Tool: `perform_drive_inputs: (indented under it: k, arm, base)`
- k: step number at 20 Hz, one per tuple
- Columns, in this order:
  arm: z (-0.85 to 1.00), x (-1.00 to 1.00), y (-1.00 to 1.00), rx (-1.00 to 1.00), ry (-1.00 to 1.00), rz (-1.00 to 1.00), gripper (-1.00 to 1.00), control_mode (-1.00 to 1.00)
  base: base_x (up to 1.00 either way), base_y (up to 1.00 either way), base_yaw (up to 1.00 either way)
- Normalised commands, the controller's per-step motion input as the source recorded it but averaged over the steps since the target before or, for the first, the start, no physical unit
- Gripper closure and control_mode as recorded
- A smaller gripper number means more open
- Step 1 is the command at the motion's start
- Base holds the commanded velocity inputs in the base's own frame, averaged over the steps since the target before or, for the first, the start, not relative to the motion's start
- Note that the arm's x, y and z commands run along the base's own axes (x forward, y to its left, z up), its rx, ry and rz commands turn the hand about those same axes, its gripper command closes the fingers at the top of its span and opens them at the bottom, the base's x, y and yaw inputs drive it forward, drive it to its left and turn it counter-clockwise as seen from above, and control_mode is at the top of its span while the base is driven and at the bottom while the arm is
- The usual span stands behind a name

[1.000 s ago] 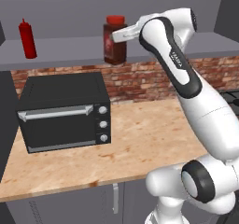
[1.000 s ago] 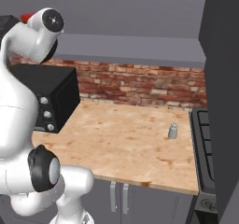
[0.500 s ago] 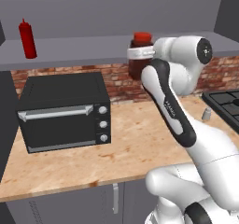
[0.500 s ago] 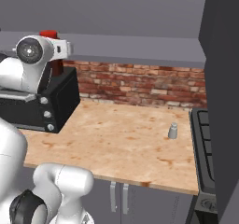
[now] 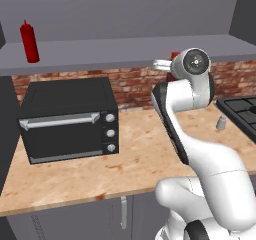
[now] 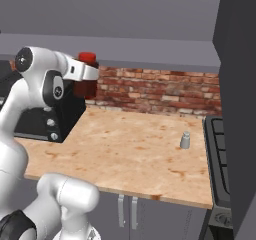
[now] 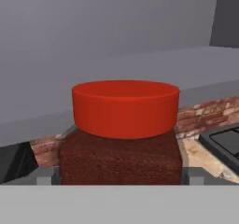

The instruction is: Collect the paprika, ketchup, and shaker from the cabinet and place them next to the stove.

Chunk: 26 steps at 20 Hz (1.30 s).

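The paprika [image 7: 121, 134], no label readable, sits pinched in the gripper [image 6: 86, 79], in the air in front of the cabinet [image 5: 125, 49]. Ketchup [image 5: 29, 41] stands on the cabinet; the shaker [image 6: 185, 140] stands on the speckled wood counter [image 6: 130, 154] beside the stove [image 5: 242, 109], before a brick wall [image 6: 155, 91].

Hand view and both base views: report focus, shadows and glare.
Hand view: paprika looms close, soft-edged, evenly lit, no glare. Left base view: ketchup sharp, flat light. Right base view: shaker slightly pixelated, with little shadow on the counter.
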Motion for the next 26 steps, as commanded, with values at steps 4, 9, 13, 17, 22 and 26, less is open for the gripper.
perform_drive_inputs:
  k: [4, 9, 13, 17, 22, 26]
  arm:
    - [-0.48, 0.00, -0.94, 0.00, 0.09, -0.45, 1.00, -1.00]
    - [-0.45, -0.02, -0.90, 0.00, 0.02, -0.41, 1.00, -1.00]
    - [-0.47, 0.00, -0.81, -0.02, 0.00, -0.39, 1.00, -1.00]
    - [-0.46, -0.02, -0.85, -0.03, 0.00, -0.34, 1.00, -1.00]
    - [-0.44, -0.01, -0.81, -0.01, 0.00, -0.31, 1.00, -1.00]
    - [-0.44, 0.00, -0.66, 0.00, 0.01, -0.30, 1.00, -1.00]
  base:
    - [0.00, 0.00, 0.00]
    - [0.00, 0.00, 0.00]
    - [0.00, 0.00, 0.00]
    - [0.00, 0.00, 0.00]
    - [0.00, 0.00, 0.00]
    - [0.00, 0.00, 0.00]
